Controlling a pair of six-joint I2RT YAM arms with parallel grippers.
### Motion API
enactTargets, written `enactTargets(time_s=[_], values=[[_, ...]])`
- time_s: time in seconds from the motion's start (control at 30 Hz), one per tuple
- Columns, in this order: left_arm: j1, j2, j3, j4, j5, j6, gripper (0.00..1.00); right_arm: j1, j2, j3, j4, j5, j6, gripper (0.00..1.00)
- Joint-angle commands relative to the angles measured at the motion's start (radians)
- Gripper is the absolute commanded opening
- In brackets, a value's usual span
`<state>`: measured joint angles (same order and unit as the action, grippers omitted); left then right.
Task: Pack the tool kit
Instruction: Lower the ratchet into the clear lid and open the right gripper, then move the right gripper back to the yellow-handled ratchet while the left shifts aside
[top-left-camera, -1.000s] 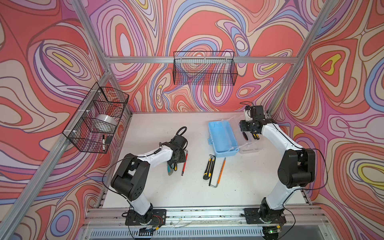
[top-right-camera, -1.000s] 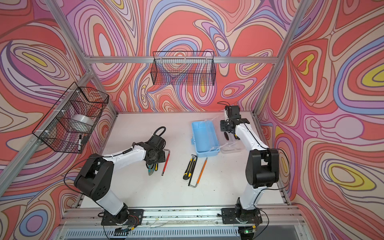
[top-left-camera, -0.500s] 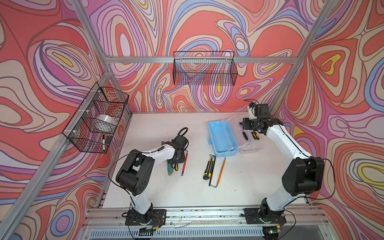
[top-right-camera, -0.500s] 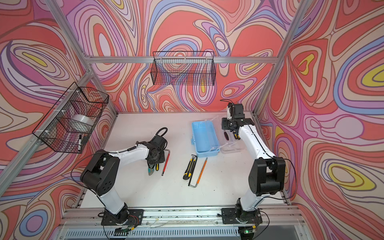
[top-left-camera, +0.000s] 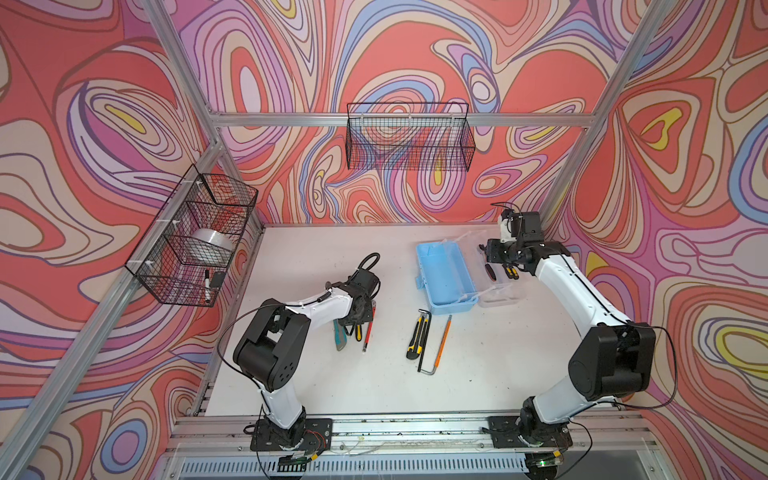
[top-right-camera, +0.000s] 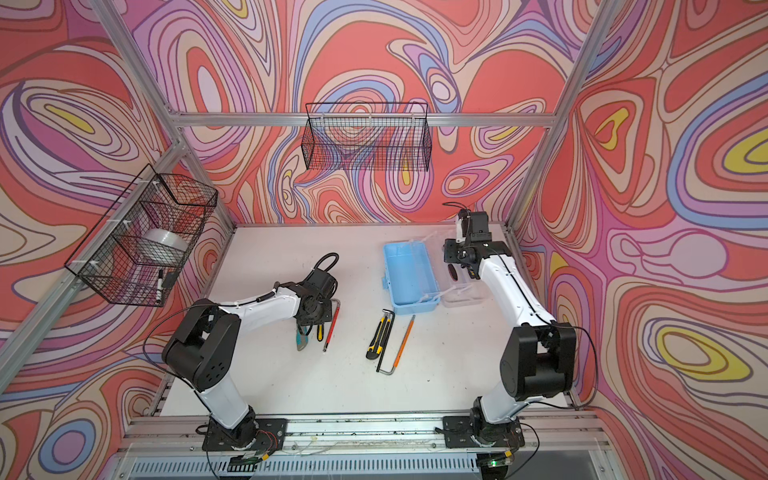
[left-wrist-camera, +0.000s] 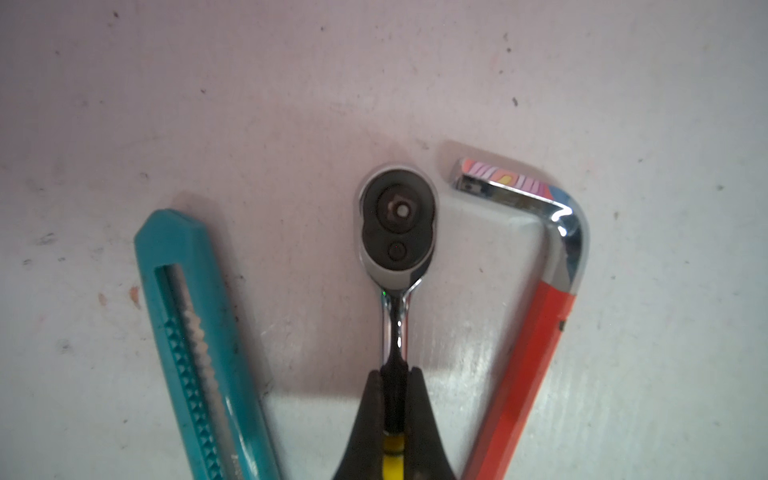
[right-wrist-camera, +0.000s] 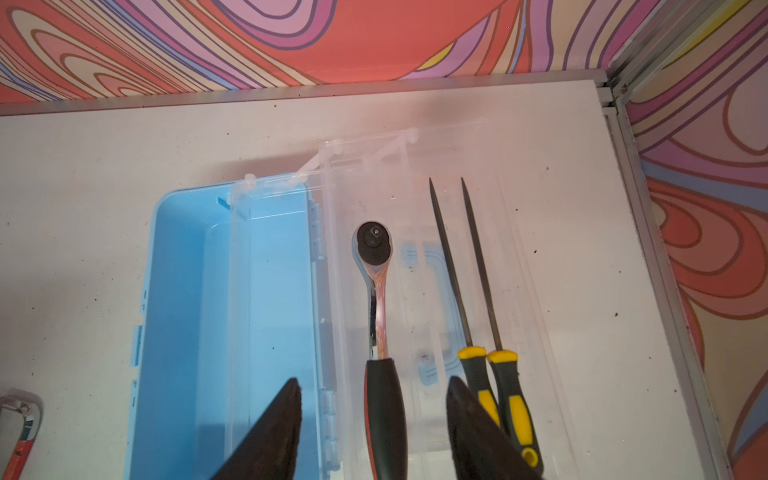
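1. The light-blue case stands open on the table, far and right of centre. Its long axis runs near to far, and its clear lid lies flat just to its right.
2. The left pincer is pressed together on the shank of the yellow-handled ratchet, left of centre. We see that ratchet run near to far, head pointing far.
3. A teal cutter lies on its left and a red-sleeved hex key on its right, bend at the far end.
4. The right pincer hangs spread over the lid, its fingers on either side of the black-handled ratchet and gripping nothing. That ratchet's head points far.
5. Two files lie in the lid to its right, tips pointing far.
6. We count two ratchets, two cutters, three hex keys and two files. The orange hex key, the yellow-black cutter and the black hex key lie just near of the case, roughly near to far.
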<state>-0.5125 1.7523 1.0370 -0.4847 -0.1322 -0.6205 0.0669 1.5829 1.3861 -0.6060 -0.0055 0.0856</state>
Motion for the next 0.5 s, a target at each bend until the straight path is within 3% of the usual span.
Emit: enactTargets(time_s=[0.0,0.2,0.47], values=[[-0.014,0.017,-0.015,-0.007,0.028,0.007,0.00,0.005,-0.054,-0.047,0.020,-0.051,0.070,0.56],[-0.026,0.016,-0.017,0.014,0.042,0.014,0.00,0.036,-0.090,-0.115,0.064,-0.109,0.144,0.53],[-0.054,-0.007,-0.057,-0.004,0.026,0.020,0.00,0.213,-0.070,-0.131,0.085,-0.067,0.220,0.53]])
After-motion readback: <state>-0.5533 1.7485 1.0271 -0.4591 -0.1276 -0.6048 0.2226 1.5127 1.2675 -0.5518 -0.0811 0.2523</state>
